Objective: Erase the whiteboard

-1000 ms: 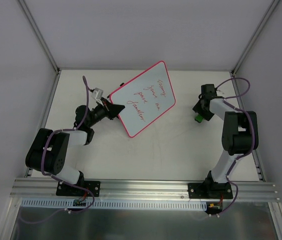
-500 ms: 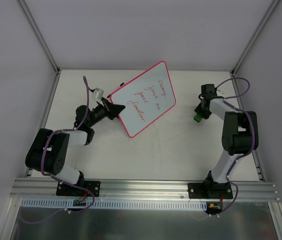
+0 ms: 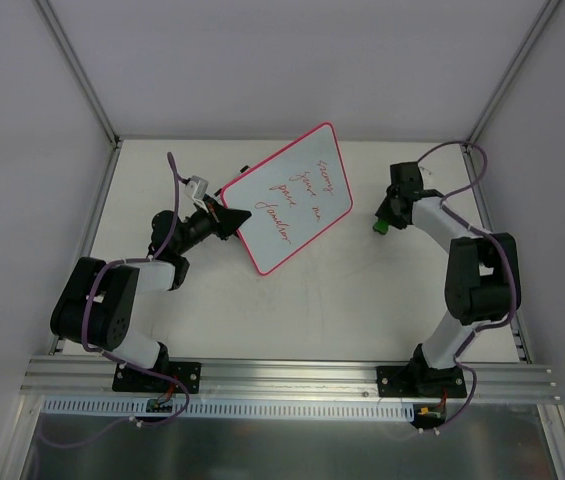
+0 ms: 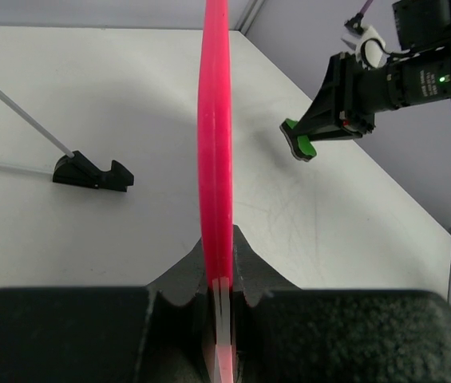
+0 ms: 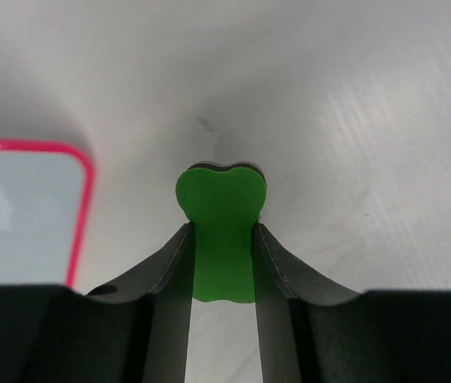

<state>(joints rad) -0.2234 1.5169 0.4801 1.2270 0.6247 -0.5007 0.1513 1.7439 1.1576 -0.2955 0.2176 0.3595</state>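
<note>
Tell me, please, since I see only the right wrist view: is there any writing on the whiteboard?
Observer: Yes. In the top view the whiteboard carries several lines of red handwriting.
Operator: Does it lie flat?
Observer: No. The left claw is shut on its pink rim and holds it tilted.
Operator: Is anything else near it?
Observer: A small black piece lies on the table, on the opposite side of the board from your eraser.

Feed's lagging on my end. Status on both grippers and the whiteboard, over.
Left gripper shut on whiteboard rim, board held on edge. Red handwriting unerased. Right gripper shut on green eraser, short of the board. Nothing between them.
</note>
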